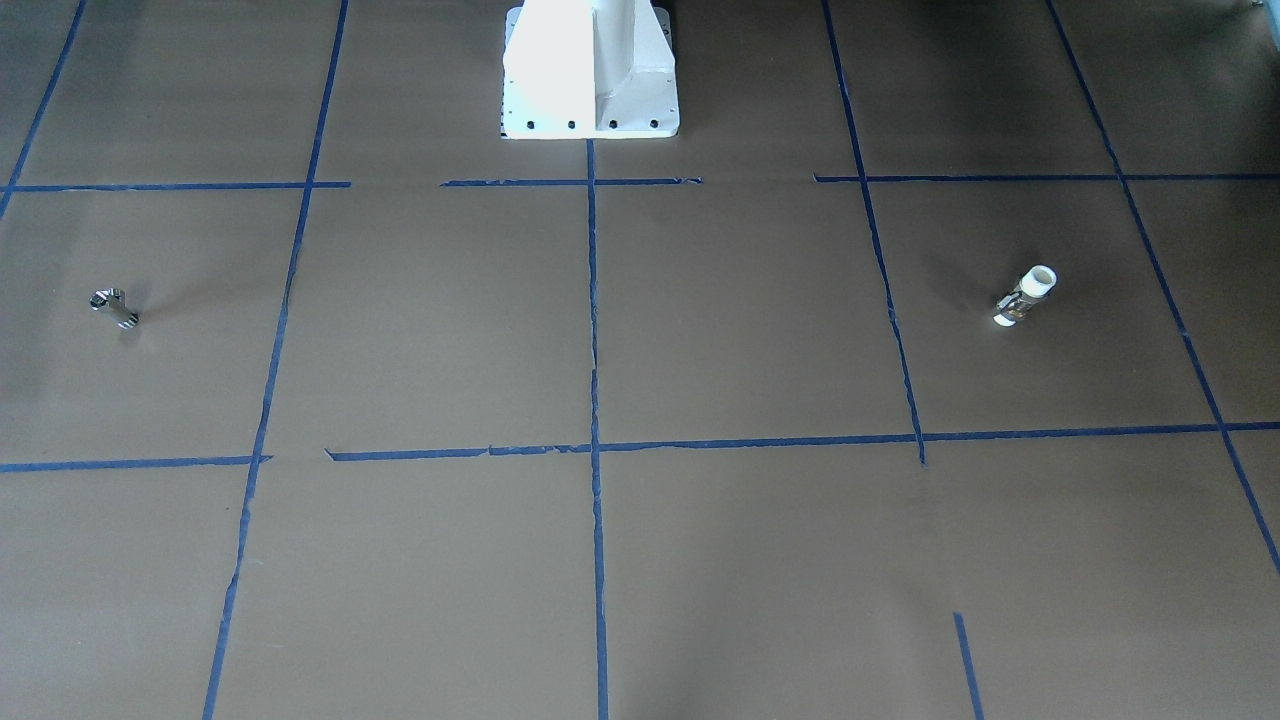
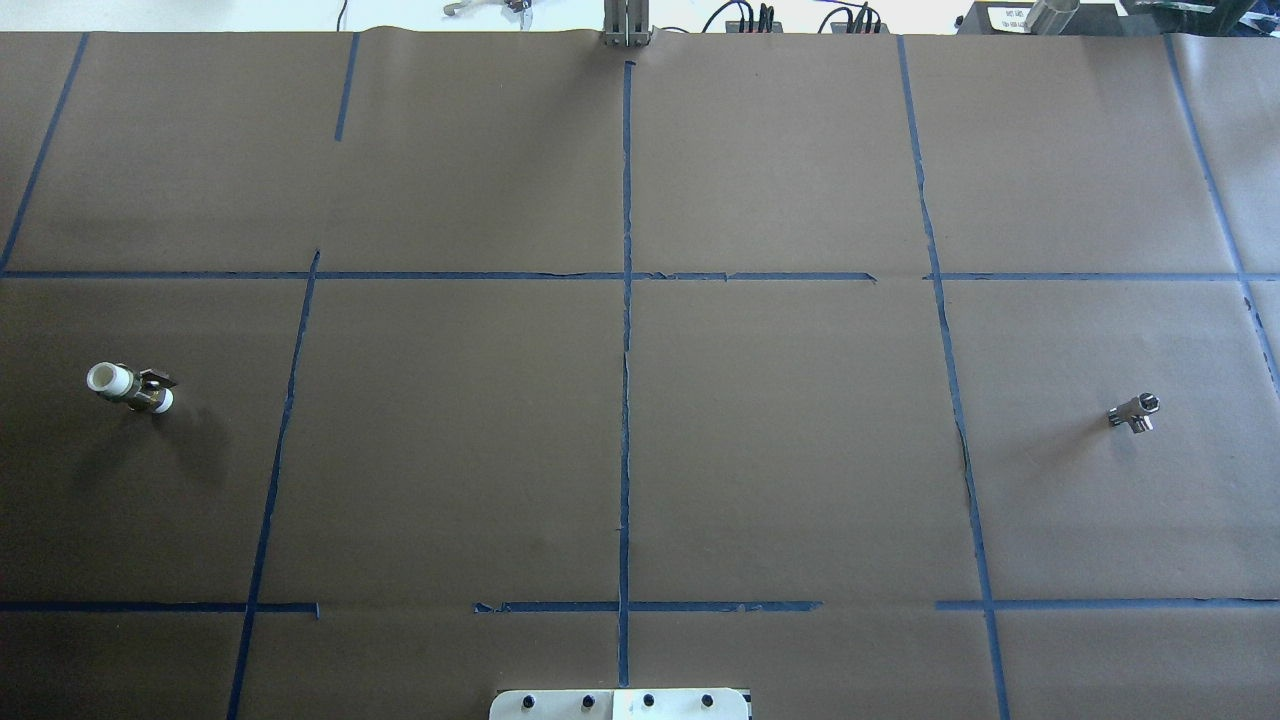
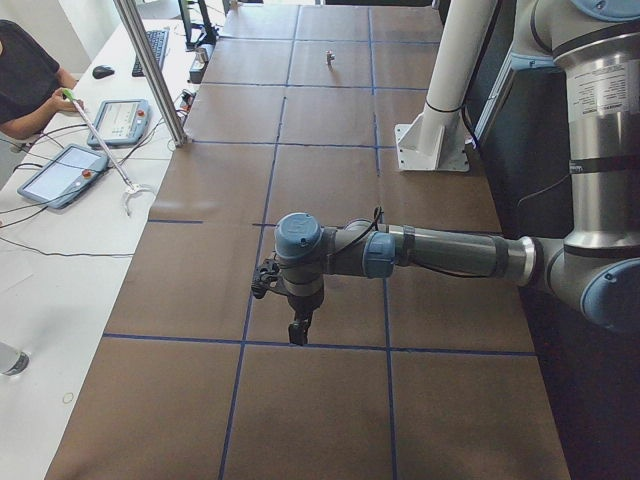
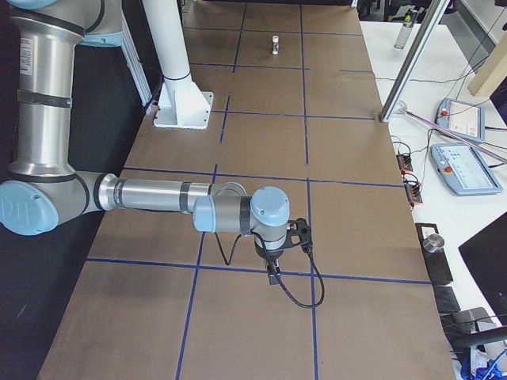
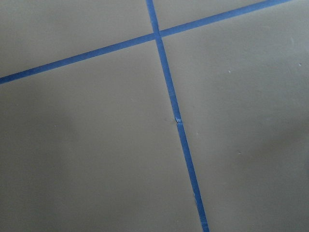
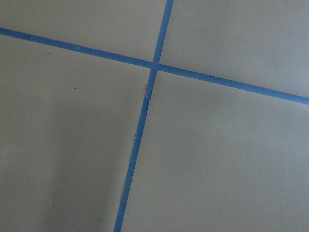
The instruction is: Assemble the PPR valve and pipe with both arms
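Shows the PPR valve (image 2: 130, 388) lying on the desk (image 2: 780, 450) towards the robot's left and the pipe (image 2: 1135, 412) towards its right, well apart, neither near the left fingers (image 3: 297, 332) or right fingers (image 4: 274, 275), whose released or clenched state cannot be told.

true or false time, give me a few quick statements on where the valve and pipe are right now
1. The PPR valve and the pipe are joined. False: they lie far apart on the table.
2. The valve lies on the robot's left side. True.
3. A gripper holds the pipe. False: it lies alone on the table.
4. Both wrist views show only the table and its blue tape. True.
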`<state>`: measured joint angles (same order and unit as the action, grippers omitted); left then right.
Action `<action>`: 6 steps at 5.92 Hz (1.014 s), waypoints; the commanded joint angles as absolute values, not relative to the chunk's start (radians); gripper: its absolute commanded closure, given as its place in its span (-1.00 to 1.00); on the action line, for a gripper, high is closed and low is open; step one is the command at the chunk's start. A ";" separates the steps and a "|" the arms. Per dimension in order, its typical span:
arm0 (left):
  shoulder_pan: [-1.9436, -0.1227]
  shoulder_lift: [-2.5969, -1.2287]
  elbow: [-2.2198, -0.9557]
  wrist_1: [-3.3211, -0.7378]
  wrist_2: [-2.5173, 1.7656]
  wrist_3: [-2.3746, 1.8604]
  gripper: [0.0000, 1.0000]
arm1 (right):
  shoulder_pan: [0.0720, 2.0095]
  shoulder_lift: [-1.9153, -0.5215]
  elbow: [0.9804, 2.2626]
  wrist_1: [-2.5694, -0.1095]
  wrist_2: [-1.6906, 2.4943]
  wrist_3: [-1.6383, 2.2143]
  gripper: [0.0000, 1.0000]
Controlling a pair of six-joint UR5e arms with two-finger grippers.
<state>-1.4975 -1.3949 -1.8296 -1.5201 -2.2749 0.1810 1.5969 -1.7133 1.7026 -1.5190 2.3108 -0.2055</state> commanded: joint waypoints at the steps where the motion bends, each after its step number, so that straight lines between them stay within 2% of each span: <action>1: -1.496 -1.393 -1.822 -1.528 -2.283 0.181 -1.00 | 1.597 -1.713 1.701 -1.519 2.313 -0.206 -1.00; 5: -1.490 -1.365 -1.858 -1.564 -2.321 0.186 -1.00 | 1.597 -1.762 1.706 -1.502 2.350 -0.210 -1.00; 6: -1.444 -1.367 -1.858 -1.625 -2.335 0.184 -1.00 | 1.595 -1.799 1.700 -1.389 2.368 -0.209 -1.00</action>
<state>-1.4777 -1.3667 -1.8555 -1.5757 -2.3223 0.1865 1.5963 -1.7668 1.7030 -1.4709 2.3468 -0.2105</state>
